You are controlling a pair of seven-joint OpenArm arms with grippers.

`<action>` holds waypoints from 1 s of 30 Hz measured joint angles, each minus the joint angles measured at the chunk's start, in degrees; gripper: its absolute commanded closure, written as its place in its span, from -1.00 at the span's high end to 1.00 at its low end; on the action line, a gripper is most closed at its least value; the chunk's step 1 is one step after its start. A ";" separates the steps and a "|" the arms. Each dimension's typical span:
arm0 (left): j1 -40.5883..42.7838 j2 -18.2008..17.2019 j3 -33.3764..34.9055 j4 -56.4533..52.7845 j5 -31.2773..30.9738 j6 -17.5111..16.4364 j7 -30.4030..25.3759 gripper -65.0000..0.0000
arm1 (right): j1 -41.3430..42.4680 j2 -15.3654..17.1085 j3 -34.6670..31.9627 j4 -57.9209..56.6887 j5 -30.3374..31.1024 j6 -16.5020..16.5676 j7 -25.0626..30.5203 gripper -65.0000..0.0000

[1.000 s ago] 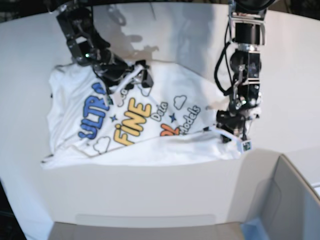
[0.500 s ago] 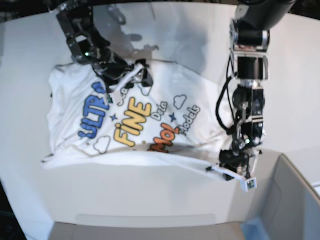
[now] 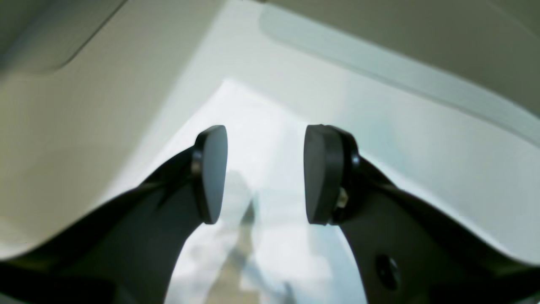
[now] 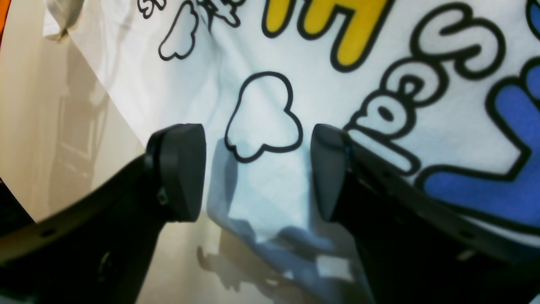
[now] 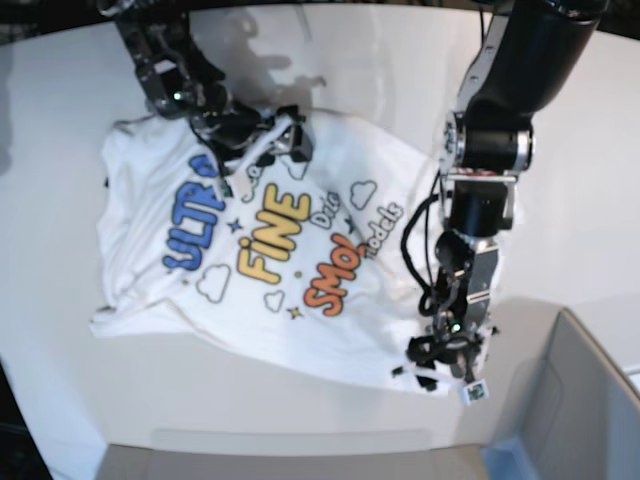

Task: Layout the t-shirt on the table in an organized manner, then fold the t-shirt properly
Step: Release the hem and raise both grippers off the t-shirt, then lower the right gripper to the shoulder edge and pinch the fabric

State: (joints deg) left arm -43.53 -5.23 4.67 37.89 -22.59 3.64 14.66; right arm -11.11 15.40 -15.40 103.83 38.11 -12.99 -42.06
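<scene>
While spread print-up on the table [image 5: 60, 100], one t-shirt [image 5: 270, 250], two claws [image 3: 263, 173] [image 4: 257, 169] both released.

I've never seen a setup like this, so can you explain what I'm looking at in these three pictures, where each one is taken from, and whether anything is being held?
This is a robot with two arms working over a white table. One picture looks down on the whole scene. The other two come from cameras on the wrists, looking out between each gripper's two dark fingers.

A white t-shirt with a colourful print lies spread on the table.

The left gripper is at the shirt's near corner; its own camera shows the pads apart with nothing between them. The right gripper hovers open above a printed cloud near the far edge. Neither is holding anything.
</scene>
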 measured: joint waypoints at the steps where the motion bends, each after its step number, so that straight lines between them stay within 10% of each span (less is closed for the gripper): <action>1: 1.66 -0.39 0.00 2.78 0.07 0.09 0.17 -0.13 | 0.13 -0.07 0.13 0.42 -0.13 0.00 0.02 0.20; 13: 28.35 -9.14 -0.50 56.92 0.28 -0.17 23.69 -0.22 | -3.43 0.17 14.99 9.75 0.00 -0.11 0.02 0.20; 24: 43.67 -11.80 -3.65 66.82 4.15 -0.52 24.17 -0.22 | -17.59 -6.29 38.29 12.02 12.26 -0.15 0.13 0.20; 30: 46.47 -12.74 -3.54 68.98 4.55 -0.42 24.20 -0.22 | -22.16 -7.06 39.21 11.91 18.16 0.04 0.35 0.20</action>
State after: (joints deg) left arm 2.94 -17.98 1.13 106.87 -18.04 3.22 38.85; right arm -33.28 8.34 23.81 115.74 56.27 -12.95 -41.71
